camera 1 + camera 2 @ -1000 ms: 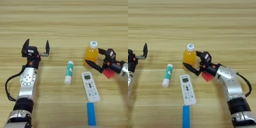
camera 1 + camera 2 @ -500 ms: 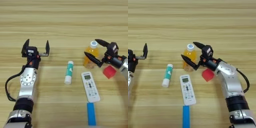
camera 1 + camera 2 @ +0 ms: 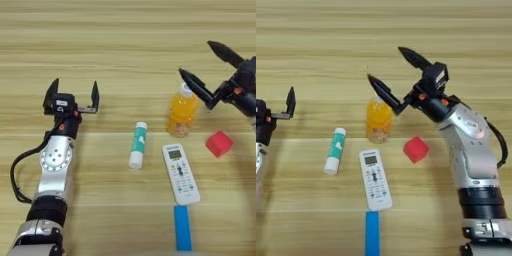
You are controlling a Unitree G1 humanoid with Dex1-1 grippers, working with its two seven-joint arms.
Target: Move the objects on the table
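**Operator:** Bottle is my landmark. The orange drink bottle [image 3: 379, 120] stands upright near the middle of the counter [image 3: 125, 45], and my right hand [image 3: 397, 75] hangs just above and behind it with its two black fingers spread wide, holding nothing. One fingertip sits right over the white cap.

**Observer:** And the other arm?

**Operator:** The left hand [image 3: 71, 92] is parked well to the bottle's left, fingers open and empty too. So the right hand is clearly the nearer one, and it is now moving up and away from the bottle.

**Observer:** What else lies around it?

**Operator:** The red cube [image 3: 416, 149] rests just right of the bottle and a little nearer me. The white remote control [image 3: 375, 179] lies in front of the bottle, long axis running almost toward me. The white-and-teal tube [image 3: 335, 150] lies to the bottle's left, similarly aligned but slightly tilted. The flat blue bar [image 3: 372, 233] is nearer me than the remote's near end.
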